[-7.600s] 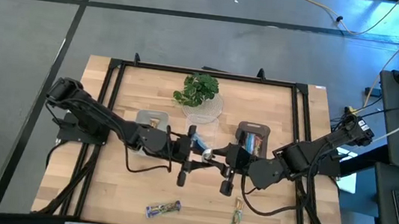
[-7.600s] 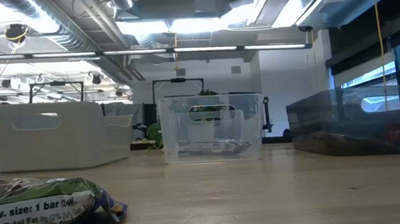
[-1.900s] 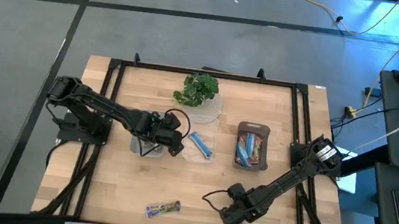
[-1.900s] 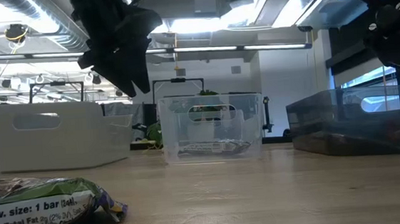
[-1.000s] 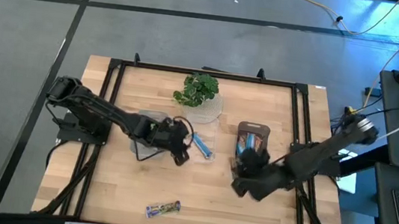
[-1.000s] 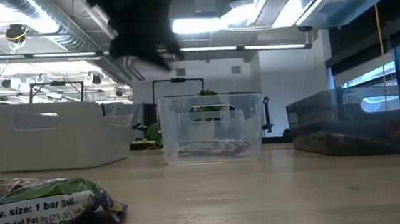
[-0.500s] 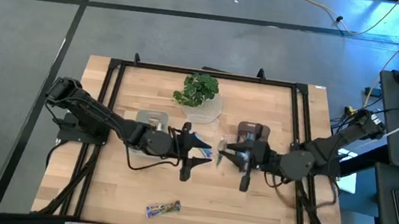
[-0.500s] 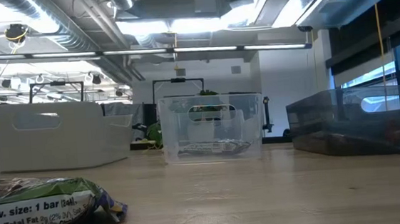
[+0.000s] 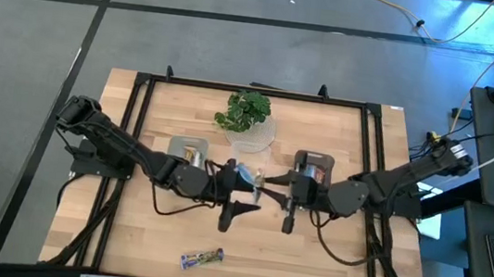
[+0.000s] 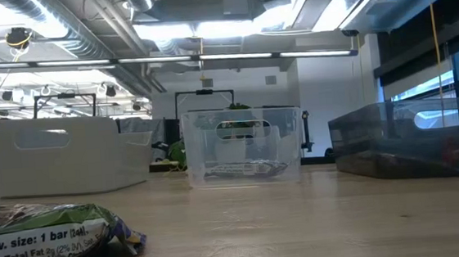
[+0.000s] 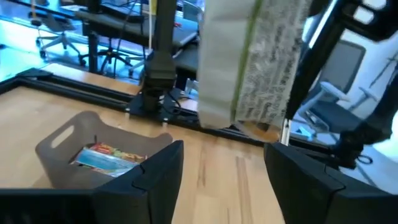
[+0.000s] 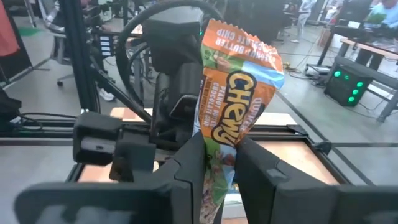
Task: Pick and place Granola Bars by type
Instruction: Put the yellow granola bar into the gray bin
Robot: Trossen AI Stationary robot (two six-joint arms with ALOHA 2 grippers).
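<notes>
Above the table's middle my two grippers face each other. My right gripper (image 9: 269,190) is shut on a granola bar (image 12: 233,93) in an orange and green wrapper. My left gripper (image 11: 224,180) is open and points level at the bar's pale back (image 11: 255,62). It stands short of the bar, which rises past its fingers. Another bar (image 9: 202,258) lies flat near the table's front edge, large in the low view (image 10: 49,233). More bars lie in the dark bin (image 11: 112,155), and one lies in the clear bin (image 10: 245,171). My right gripper pinches the bar's lower end (image 12: 214,165) between its two fingers. The fingers come level from the table's right side. The bar stands upright above them, its upper end (image 12: 242,37) free, lifted clear of the table.
Three bins stand across the table's middle: a white one (image 10: 59,154) on the left, a clear one (image 10: 243,148) in the centre, a dark one (image 9: 312,165) on the right. A potted plant (image 9: 248,111) stands behind them. A black frame (image 9: 371,153) runs round the table.
My right gripper has carried the bar up from the table's near right toward the middle and tipped from pointing down to level, so the bar now stands upright. My left gripper has risen, tipped up to level and moved toward the bar.
</notes>
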